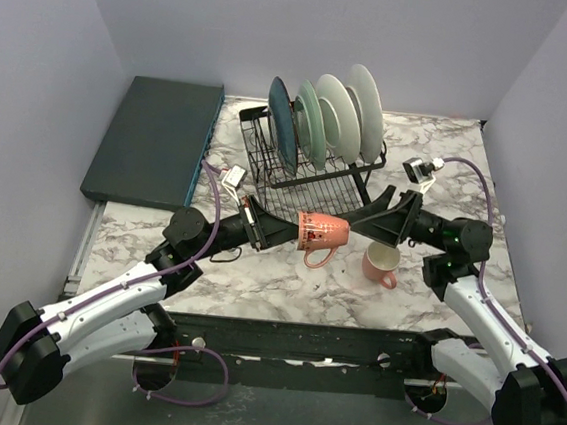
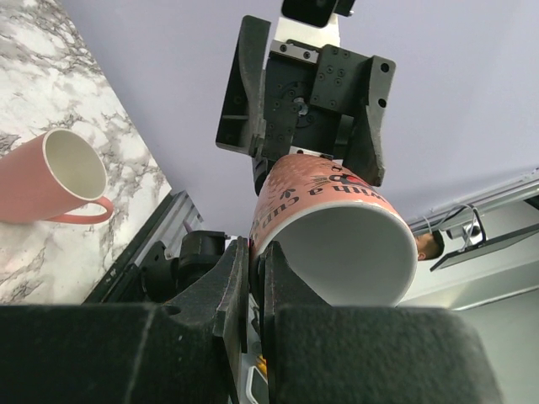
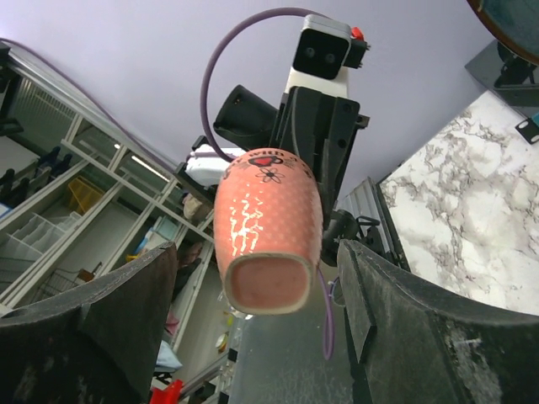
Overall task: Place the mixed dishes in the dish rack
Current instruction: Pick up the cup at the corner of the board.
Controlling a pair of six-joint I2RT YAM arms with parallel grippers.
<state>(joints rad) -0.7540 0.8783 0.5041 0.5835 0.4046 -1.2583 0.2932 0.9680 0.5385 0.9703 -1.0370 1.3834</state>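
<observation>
My left gripper (image 1: 297, 232) is shut on the rim of a patterned pink mug (image 1: 323, 230) and holds it on its side above the table. In the left wrist view my fingers (image 2: 253, 252) pinch the mug's wall (image 2: 337, 227). My right gripper (image 1: 359, 223) is open and faces the mug's base. In the right wrist view its fingers (image 3: 257, 257) stand apart on either side of the mug (image 3: 268, 223) without touching it. A plain pink mug (image 1: 380, 265) stands on the table below and also shows in the left wrist view (image 2: 49, 177). The black wire dish rack (image 1: 313, 170) holds several upright plates (image 1: 322, 121).
A dark teal flat slab (image 1: 155, 140) lies at the back left. The marble table (image 1: 257, 280) ends at a metal rail along the front and left. Purple walls close in the sides and back.
</observation>
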